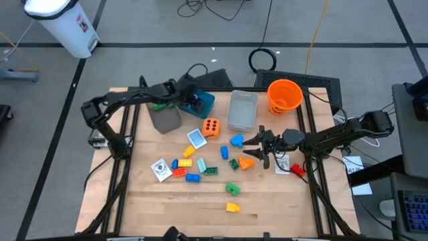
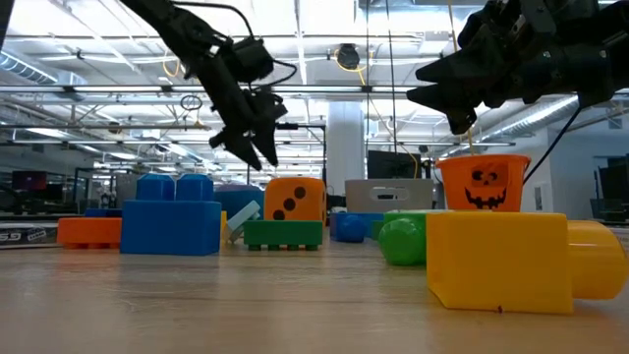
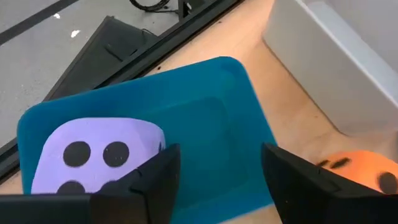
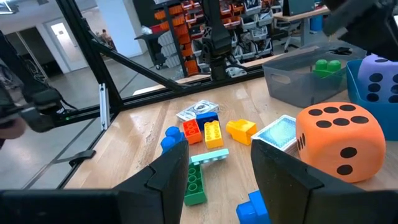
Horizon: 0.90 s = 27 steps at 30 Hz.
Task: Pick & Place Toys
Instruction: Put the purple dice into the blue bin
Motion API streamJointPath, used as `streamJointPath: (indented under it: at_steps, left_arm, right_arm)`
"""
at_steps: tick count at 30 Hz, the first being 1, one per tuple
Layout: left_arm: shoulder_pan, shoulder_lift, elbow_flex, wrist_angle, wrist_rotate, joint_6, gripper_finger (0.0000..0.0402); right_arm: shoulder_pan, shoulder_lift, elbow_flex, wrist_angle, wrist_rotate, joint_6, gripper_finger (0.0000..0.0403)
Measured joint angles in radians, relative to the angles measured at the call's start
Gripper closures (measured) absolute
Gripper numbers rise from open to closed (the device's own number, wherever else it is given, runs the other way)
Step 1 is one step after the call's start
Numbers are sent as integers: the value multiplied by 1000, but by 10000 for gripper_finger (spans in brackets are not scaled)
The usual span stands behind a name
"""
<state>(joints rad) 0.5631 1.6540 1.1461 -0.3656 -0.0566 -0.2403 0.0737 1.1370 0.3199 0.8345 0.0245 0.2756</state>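
My left gripper (image 1: 194, 102) hangs open over the teal box (image 3: 199, 112), which holds a purple spotted die (image 3: 93, 155). The fingers stand above the box floor beside the die and touch nothing. My right gripper (image 1: 253, 150) hovers open and level above the table, with nothing between its fingers. In front of it lie an orange spotted die (image 4: 339, 140), a card (image 1: 196, 138) and several small bricks, among them a blue one (image 1: 192, 178), a green one (image 1: 232, 189) and a yellow one (image 1: 233, 207). An orange brick (image 1: 246, 163) lies just below the right gripper.
A grey bin (image 1: 165, 119) with a green brick (image 4: 326, 65) in it stands left of the teal box. A pale bin (image 1: 242, 109) and the orange bucket (image 1: 284, 96) stand at the back, just right of centre. Another card (image 1: 161, 169) lies at the left, and a red brick (image 1: 297, 171) under the right arm.
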Motion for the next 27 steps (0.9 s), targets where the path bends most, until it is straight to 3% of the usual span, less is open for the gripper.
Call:
streamJointPath:
  at_steps: [5, 12, 19, 27]
  left_arm:
    - [36, 39, 11, -6, 5, 1, 187]
    - [34, 85, 55, -37, 90, 10, 188]
    - [24, 176, 124, -105, 72, 19, 188]
    - [10, 198, 207, -171, -99, 18, 188]
  right_arm:
    - [0, 0, 0, 0, 0, 0, 236]
    - [0, 0, 0, -1, 0, 0, 236]
    - [0, 0, 0, 0, 0, 0, 236]
    - [0, 0, 0, 0, 0, 0, 236]
